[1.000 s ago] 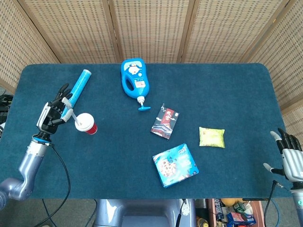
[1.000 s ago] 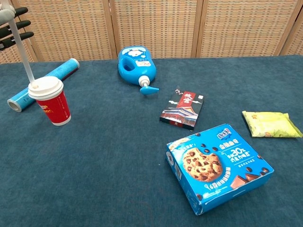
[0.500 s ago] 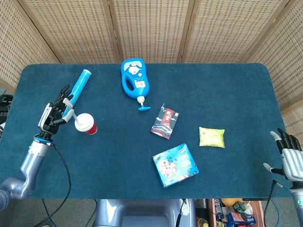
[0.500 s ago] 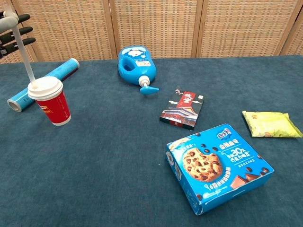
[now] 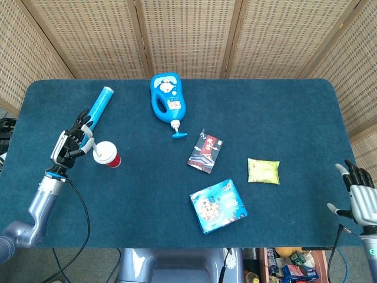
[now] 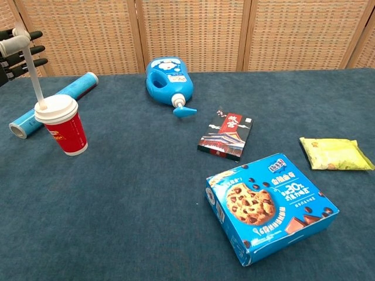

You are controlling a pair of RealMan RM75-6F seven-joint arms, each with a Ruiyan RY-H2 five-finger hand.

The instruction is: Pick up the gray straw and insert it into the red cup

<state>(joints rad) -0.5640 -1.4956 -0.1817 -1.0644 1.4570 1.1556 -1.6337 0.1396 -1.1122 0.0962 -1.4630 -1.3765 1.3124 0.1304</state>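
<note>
The red cup [image 5: 108,155] with a white lid stands upright on the left part of the table [image 5: 283,118]; the chest view shows the red cup [image 6: 63,125] at the left. The gray straw [image 6: 33,75] sticks up at a slant out of the lid's left edge, its lower end inside the cup. My left hand [image 5: 69,145] holds the straw [image 5: 89,144] at its upper end, just left of the cup; in the chest view only the dark fingertips [image 6: 34,48] show at the top left corner. My right hand [image 5: 360,196] hangs off the table's right front corner, fingers spread, holding nothing.
A blue tube [image 5: 99,106] lies behind the cup. A blue spray bottle [image 5: 166,99] lies at the back centre. A dark packet [image 5: 205,151], a blue cookie box [image 5: 218,206] and a yellow-green packet [image 5: 263,171] lie right of the middle.
My left hand has come down toward the cup, and the straw now stands lower in the lid. The right hand has not moved.
</note>
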